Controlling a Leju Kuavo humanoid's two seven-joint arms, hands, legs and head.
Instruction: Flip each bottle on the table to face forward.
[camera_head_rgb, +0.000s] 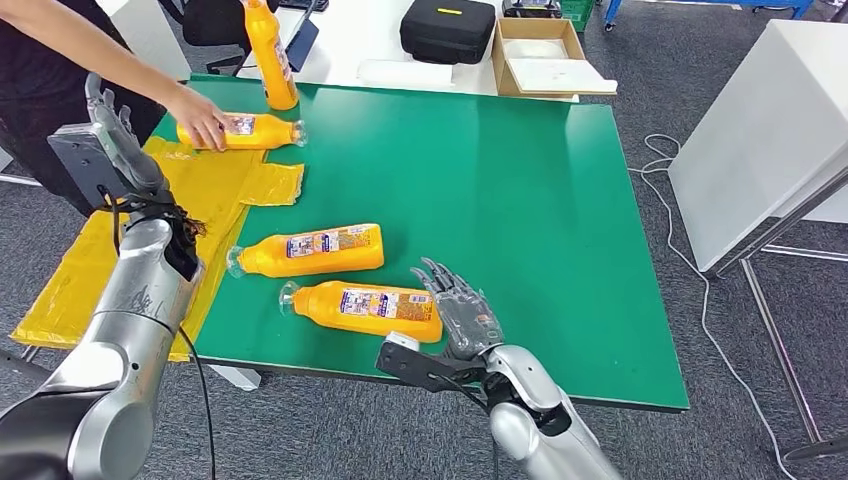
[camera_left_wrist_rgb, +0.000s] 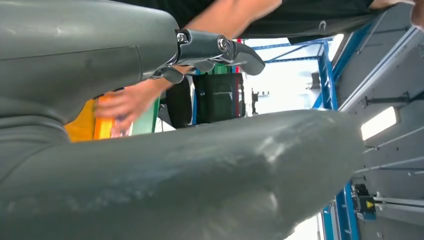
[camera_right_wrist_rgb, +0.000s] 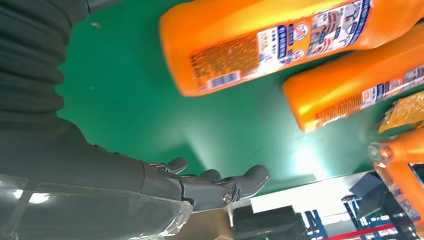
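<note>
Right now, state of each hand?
Left hand: open, raised, holding nothing.
Right hand: open, fingers spread, empty, beside the nearest bottle.

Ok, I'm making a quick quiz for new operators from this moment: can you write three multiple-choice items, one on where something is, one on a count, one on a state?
1. Where is the right hand?
A. Beside the base of the nearest lying bottle
B. On the cardboard box
C. Over the yellow bag

2. How many orange bottles are on the green table?
A. Two
B. Four
C. Six

3. What is the state of the bottle at the far edge?
A. Lying on its side
B. Standing upright
C. Held by the left hand

Answers: 1 A, the open hand sits just right of that bottle's base. 2 B, three lie flat, one of them under a person's hand, and one stands. 3 B, it stands on its base while the left hand is raised, holding nothing.
</note>
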